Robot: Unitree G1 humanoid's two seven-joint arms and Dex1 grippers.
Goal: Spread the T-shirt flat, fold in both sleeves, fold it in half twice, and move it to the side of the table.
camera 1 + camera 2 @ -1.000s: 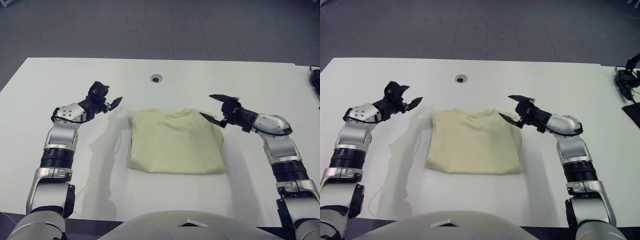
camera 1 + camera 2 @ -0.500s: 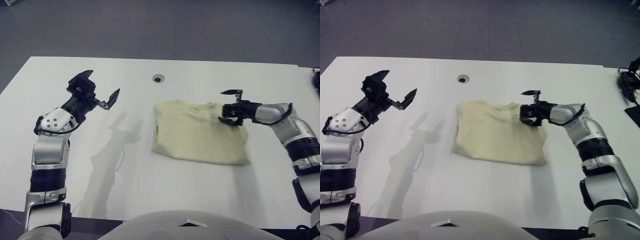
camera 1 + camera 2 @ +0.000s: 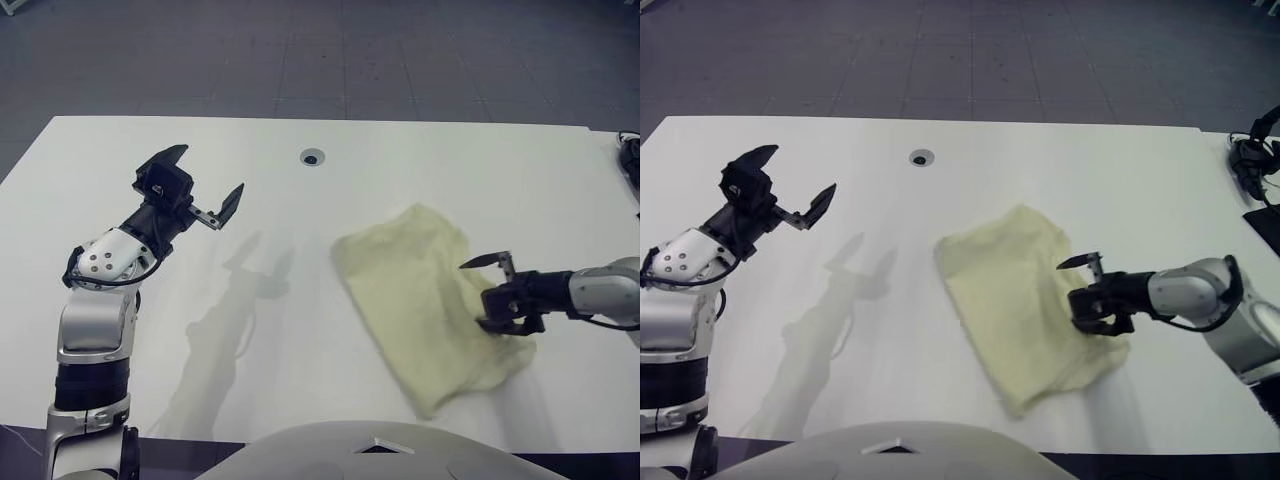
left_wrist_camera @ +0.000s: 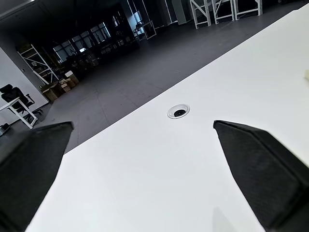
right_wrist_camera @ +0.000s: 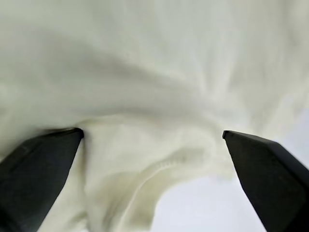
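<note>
Right gripper [image 3: 480, 294], fingers apart over the rumpled T-shirt [image 3: 410, 290] right of the tabletop's [image 3: 520, 170] middle, appears to be still shifting it; next, square the shirt up again.

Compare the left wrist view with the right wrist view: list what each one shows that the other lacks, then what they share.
Left wrist view: the round metal-rimmed cable hole in the white table, with the dark floor of the room behind. Right wrist view: the pale yellow cotton T-shirt up close, rumpled, its stitched hem curling over. Shared: bare white table surface, and each view's own hand, the left hand and the right hand, dark fingers spread open.
</note>
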